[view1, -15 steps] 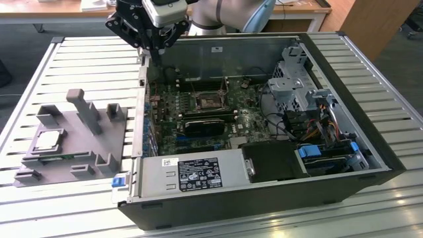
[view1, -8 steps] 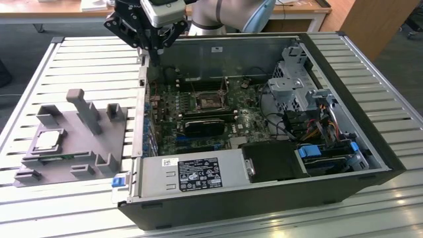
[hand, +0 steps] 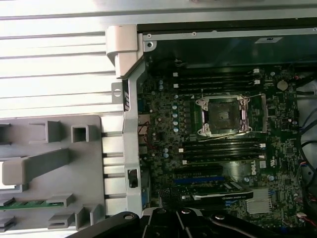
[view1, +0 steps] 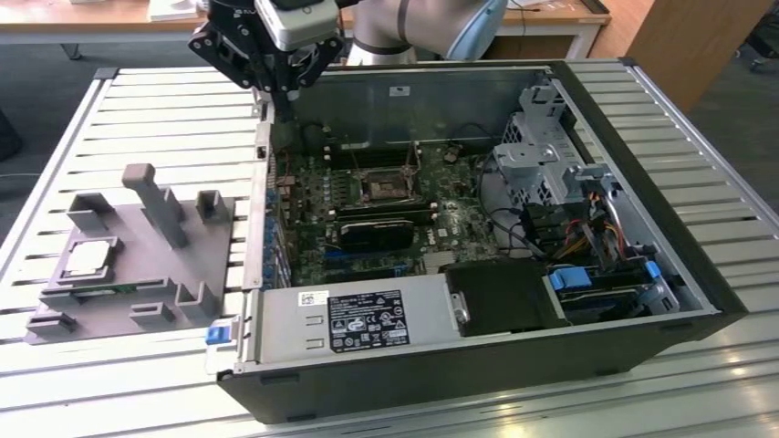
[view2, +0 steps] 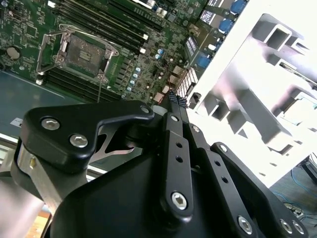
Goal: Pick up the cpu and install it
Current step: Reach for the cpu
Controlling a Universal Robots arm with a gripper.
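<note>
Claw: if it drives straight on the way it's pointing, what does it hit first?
Probably the edge of the circuit board just inside the computer case's side wall, going by the second wrist view. Depth is unclear; the claw could catch the wall's rim instead.

- My gripper (view2: 177, 100) is matte black, built of bolted linkage bars with silver hex screws (view2: 179, 200).
- In the exterior view, at its two o'clock, I see the silver-grey arm (view1: 408, 23) with a pale-blue joint cap (view1: 481, 26).
</note>
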